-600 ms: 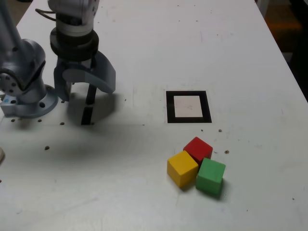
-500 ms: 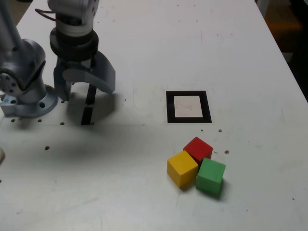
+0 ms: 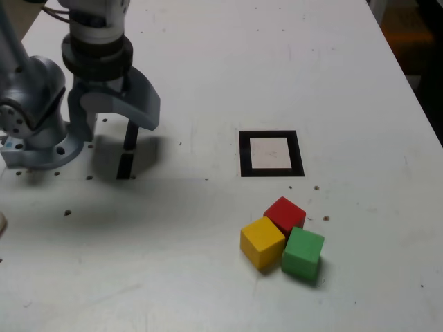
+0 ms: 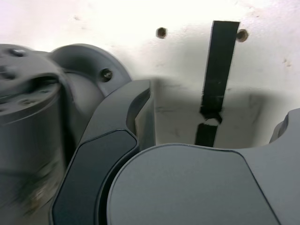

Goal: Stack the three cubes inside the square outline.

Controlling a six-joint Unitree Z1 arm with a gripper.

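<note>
While the exterior view is being taken, the pincer (image 3: 111, 124) is being held above the desk (image 3: 208, 55) at the exterior view's left, beside the arm's grey base (image 3: 38, 138). Its jaws are being kept spread apart, and nothing is being gripped between them. Two short black tape strips (image 3: 127, 151) are being partly covered by the pincer and its shadow. The square outline (image 3: 270, 153) is lying near the middle of the desk, well apart from the pincer, and its pale centre is being left bare. Three cubes are resting on the desk below the outline in this view, outside it: the red cube (image 3: 285, 213) nearest the outline, the yellow cube (image 3: 262, 241) at its left, and the green cube (image 3: 302, 253) at its right. The three are touching one another in a tight cluster, and none is being stacked.

Where the wrist view is concerned, the pincer (image 4: 187, 154) is being seen from close up, its dark grey jaws parted over the white desk (image 4: 117, 18). The tape strips (image 4: 216, 79) are showing between them, end to end. The arm's base (image 4: 42, 108) is filling one side of the picture, partly blurred. No cube and no outline are being shown in this view.
</note>
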